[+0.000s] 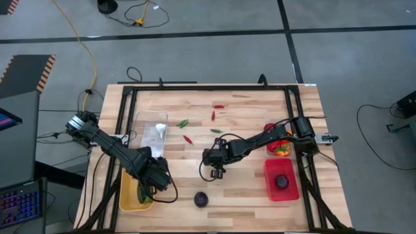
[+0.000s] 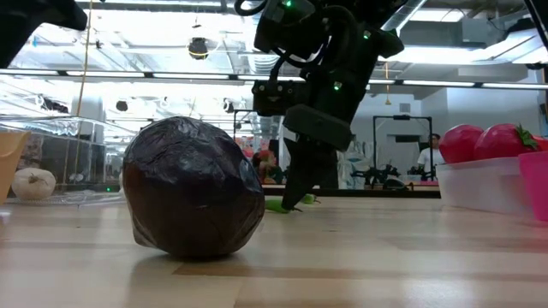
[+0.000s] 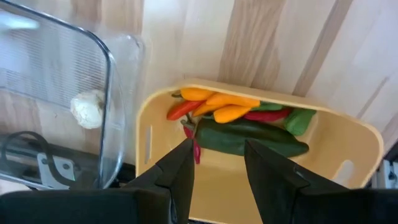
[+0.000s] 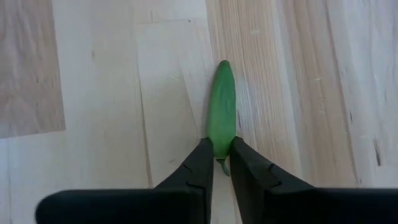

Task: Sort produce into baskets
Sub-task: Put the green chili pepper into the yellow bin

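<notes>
Wooden table [image 1: 247, 201] with a black frame, carrying four bins and scattered toy produce, seen from above. Left arm reaches over the near-left corner, its gripper [image 3: 217, 163] hanging above the yellow bin [image 3: 348, 140] with the fingers apart and nothing between them. Right arm stretches from the right edge toward the table's middle; its gripper [image 4: 219, 155] has the fingers closed on the stem end of a green chilli [image 4: 222, 118], which lies along the bare wood. Yellow bin, at the near-left, holds a long dark green vegetable [image 3: 249, 135], orange peppers [image 3: 229, 107] and red chillies [image 3: 181, 109] heaped together. Clear bin [image 1: 144, 125], just beyond the yellow one on the left side, holds one white garlic bulb [image 3: 87, 108] and another white item. Red bin [image 1: 291, 188], at the near-right, contains a dark purple round [image 1: 281, 181]; red and orange pieces [image 1: 281, 147] sit just beyond it under the right arm. Second dark purple round [image 2: 193, 188] lies loose on the wood near the front edge, between the yellow and red bins. Small chillies remain loose on the far half of the table: two red ones [image 1: 218, 106] toward the far middle, two green ones [image 1: 183, 123] beside the clear bin, and another red one [image 1: 188, 138] and a green one nearer the centre.
</notes>
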